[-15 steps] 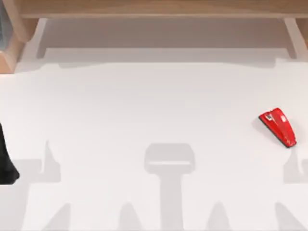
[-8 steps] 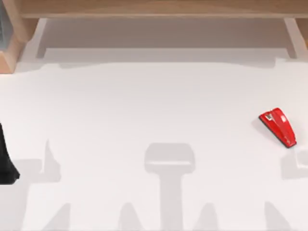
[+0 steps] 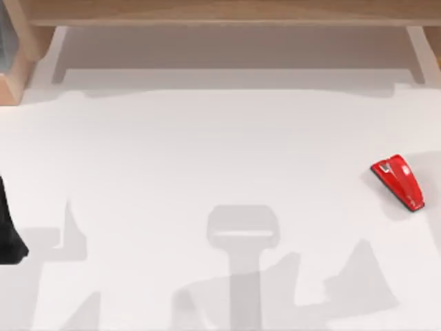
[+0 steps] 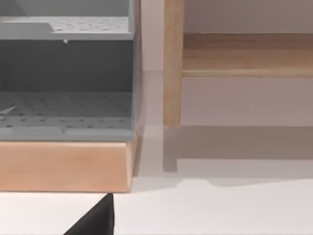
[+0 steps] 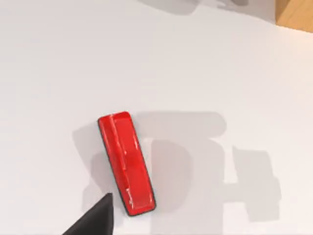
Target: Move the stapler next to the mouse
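Top view. The stapler [image 3: 398,182] lies flat on the white worktop [image 3: 207,152] near the right edge, about mid-depth, with nothing touching it. Its long axis runs diagonally: the wider end with the small silver part faces the upper left of the view, and the taper points toward the lower right. A dark object [image 3: 8,227] sits at the left edge of the worktop; what it is cannot be told. A wooden shelf [image 3: 220,14] spans the far side. Arm shadows fall across the near half of the worktop, one reaching the stapler.

Left wrist view. This camera faces a grey perforated rack [image 4: 66,73] on a wooden base [image 4: 66,166], beside the shelf's upright. A dark tip at the frame's edge may belong to the left gripper; whether its fingers are apart or closed cannot be told.

Right wrist view. The stapler [image 5: 127,161] lies left of centre in the view, apart from a dark tip at the frame's edge. The state of the right fingers cannot be told; nothing appears held.

Judged step: approach before the grasp. The next move calls for the right arm to descend with its fingers straddling the stapler's narrow width, across the long axis.
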`<state>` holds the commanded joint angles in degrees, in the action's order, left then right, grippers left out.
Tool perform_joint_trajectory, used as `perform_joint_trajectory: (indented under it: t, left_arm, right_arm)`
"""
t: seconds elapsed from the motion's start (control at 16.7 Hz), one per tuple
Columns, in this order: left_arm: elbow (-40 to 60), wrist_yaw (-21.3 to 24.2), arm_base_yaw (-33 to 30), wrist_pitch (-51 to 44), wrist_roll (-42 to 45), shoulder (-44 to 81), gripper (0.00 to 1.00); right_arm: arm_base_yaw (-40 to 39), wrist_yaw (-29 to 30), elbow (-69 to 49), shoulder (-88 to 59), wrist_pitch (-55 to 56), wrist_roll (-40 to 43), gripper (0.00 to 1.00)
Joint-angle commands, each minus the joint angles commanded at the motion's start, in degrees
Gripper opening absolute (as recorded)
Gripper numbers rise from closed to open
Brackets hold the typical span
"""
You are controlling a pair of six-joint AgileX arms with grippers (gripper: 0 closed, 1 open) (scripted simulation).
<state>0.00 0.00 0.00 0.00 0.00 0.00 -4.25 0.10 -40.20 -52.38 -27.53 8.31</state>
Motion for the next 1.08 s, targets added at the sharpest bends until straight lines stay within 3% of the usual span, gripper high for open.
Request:
perform_joint_trajectory:
  t: [0.6,1.08]
  left_arm:
    - [0.0,0.0,0.0,0.0,0.0,0.0,1.00]
    - [0.0,0.0,0.0,0.0,0.0,0.0,1.00]
  right_arm:
    - [-4.3,-0.1,-38.2,-52.8,-27.4,8.1,1.00]
    - [-5.5,-0.1,-49.2,-65.7,-33.8,10.3,1.00]
